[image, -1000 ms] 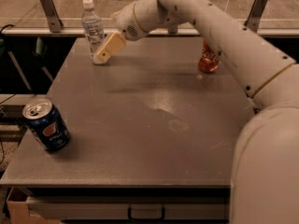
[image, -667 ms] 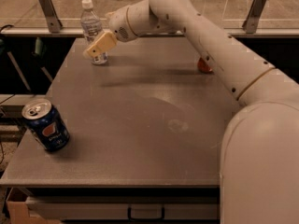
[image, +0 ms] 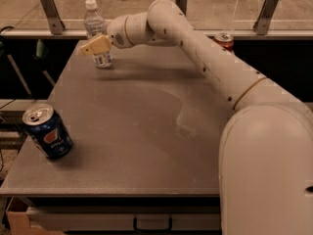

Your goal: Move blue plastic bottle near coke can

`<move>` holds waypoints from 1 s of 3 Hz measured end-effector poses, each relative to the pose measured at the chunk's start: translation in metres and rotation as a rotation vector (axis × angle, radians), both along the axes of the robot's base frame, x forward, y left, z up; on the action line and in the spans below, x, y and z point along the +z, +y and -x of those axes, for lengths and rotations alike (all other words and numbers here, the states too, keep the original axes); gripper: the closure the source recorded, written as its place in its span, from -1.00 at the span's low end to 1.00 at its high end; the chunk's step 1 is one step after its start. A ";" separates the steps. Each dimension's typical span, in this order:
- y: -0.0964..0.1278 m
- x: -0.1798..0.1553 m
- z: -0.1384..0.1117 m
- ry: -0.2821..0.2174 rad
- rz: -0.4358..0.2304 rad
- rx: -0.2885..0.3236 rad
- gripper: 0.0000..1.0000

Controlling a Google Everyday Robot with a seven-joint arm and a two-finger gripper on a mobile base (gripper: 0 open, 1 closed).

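The blue plastic bottle (image: 94,24), clear with a white cap, stands upright at the far left of the grey table (image: 146,131). My gripper (image: 96,47) is at the bottle's lower half, over its label and in front of it. I cannot tell whether it grips the bottle. The red coke can (image: 224,40) stands at the far right of the table. Only its top part shows above my arm, which hides the rest.
A blue Pepsi can (image: 47,132) stands near the table's front left corner. My white arm (image: 210,58) stretches from the lower right across the back of the table. Metal posts (image: 49,9) and a rail run behind the far edge.
My gripper has moved left from beside the bottle to right against it. The arm has swung left and now covers the lower part of the coke can.
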State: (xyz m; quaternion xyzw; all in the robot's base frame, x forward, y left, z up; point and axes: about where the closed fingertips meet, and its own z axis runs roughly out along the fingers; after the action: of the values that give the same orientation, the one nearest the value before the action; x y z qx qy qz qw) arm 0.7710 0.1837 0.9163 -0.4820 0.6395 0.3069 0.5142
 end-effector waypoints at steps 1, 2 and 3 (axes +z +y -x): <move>-0.009 -0.003 -0.008 0.011 -0.037 -0.055 -0.20; -0.034 0.008 -0.007 0.007 -0.073 -0.113 0.30; -0.066 0.036 0.018 -0.006 -0.088 -0.108 0.76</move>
State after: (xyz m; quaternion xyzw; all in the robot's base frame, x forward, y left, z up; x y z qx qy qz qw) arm 0.7525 0.1178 0.9520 -0.4246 0.6489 0.3052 0.5527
